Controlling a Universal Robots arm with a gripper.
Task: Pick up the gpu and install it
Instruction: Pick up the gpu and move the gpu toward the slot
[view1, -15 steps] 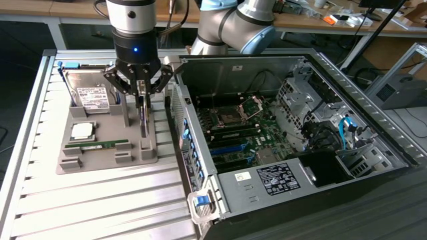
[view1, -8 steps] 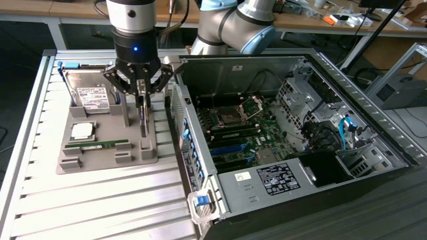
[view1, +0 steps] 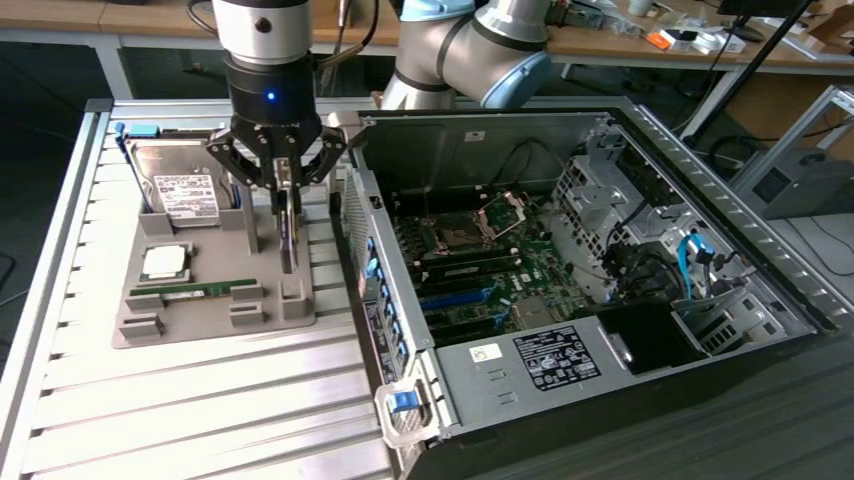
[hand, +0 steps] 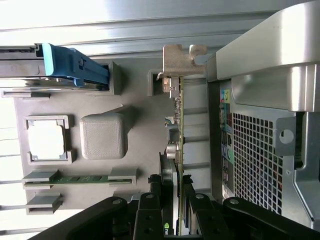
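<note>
The gpu (view1: 287, 240) is a thin green card standing on edge in the grey parts holder (view1: 200, 328), beside the open computer case. My gripper (view1: 282, 188) comes down on it from above, one finger on each side of the card. In the wrist view the gpu (hand: 179, 120) shows edge-on, with its silver bracket (hand: 177, 57) at the far end. The black fingers (hand: 155, 192) press on both faces of the card near my gripper (hand: 172, 185). Whether the card's lower edge is clear of its slot cannot be told.
The holder also carries a silver hard drive (view1: 180, 185) with blue rails (hand: 70, 65), a CPU (view1: 164, 262) and a RAM stick (view1: 200, 290). The open case (view1: 534, 260) with its motherboard lies to the exterior view's right, its perforated rear wall (hand: 255, 155) close beside the card.
</note>
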